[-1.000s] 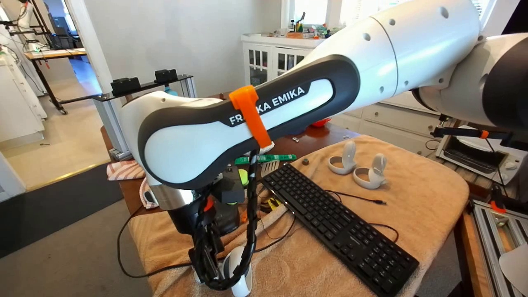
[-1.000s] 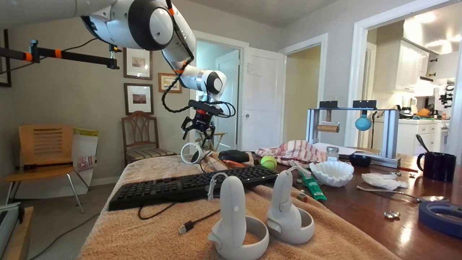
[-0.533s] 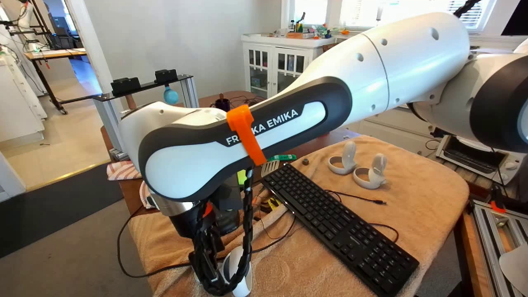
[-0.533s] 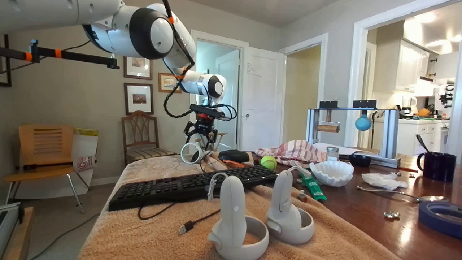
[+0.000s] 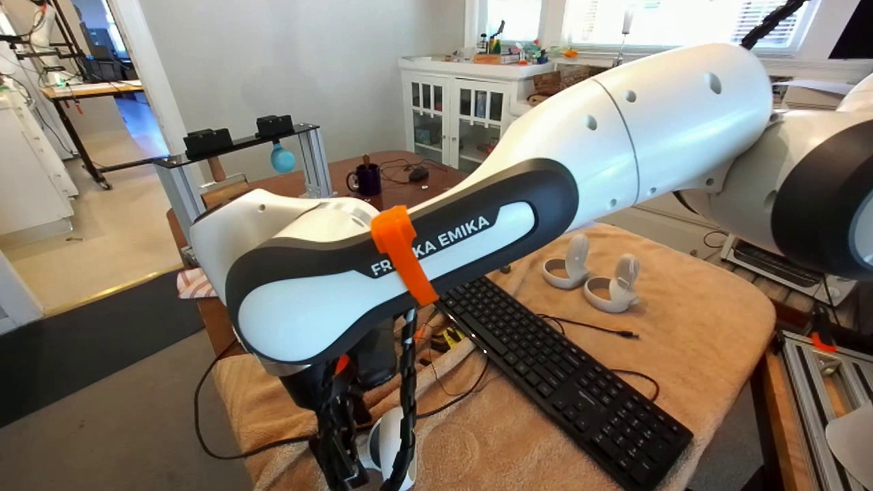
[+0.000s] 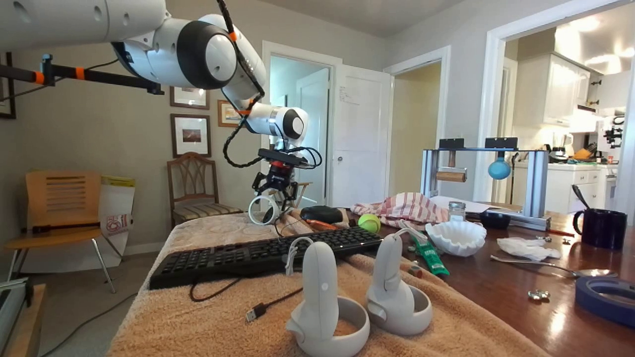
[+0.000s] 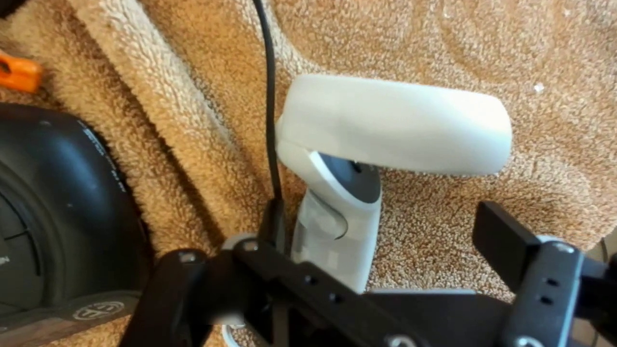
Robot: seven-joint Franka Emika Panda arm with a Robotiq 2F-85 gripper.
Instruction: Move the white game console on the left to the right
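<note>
The white game console point(image 7: 395, 125) lies on the tan towel with its ring towards the top of the wrist view. Its dark round face shows under the ring, and its handle runs down between my fingers. It also shows in both exterior views point(image 5: 390, 440) point(image 6: 252, 212), partly covered by the arm's cable in one of them. My gripper point(image 7: 385, 229) is open and straddles the handle. The left finger in the wrist view is close beside the handle; the right finger is well apart from it. The handle's lower end is hidden behind the gripper. In an exterior view the gripper point(image 6: 275, 196) is low, just behind the ring.
A black boxy device point(image 7: 62, 207) lies left of the console in the wrist view. A thin black cable point(image 7: 270, 96) runs beside the console. A black keyboard point(image 5: 559, 375) and two similar white controllers point(image 5: 566, 266) point(image 5: 612, 290) lie on the towel. A tennis ball point(image 6: 369, 223) is nearby.
The arm has moved down, and the gripper has lowered around the console. The gripper stays open. The console has not moved.
</note>
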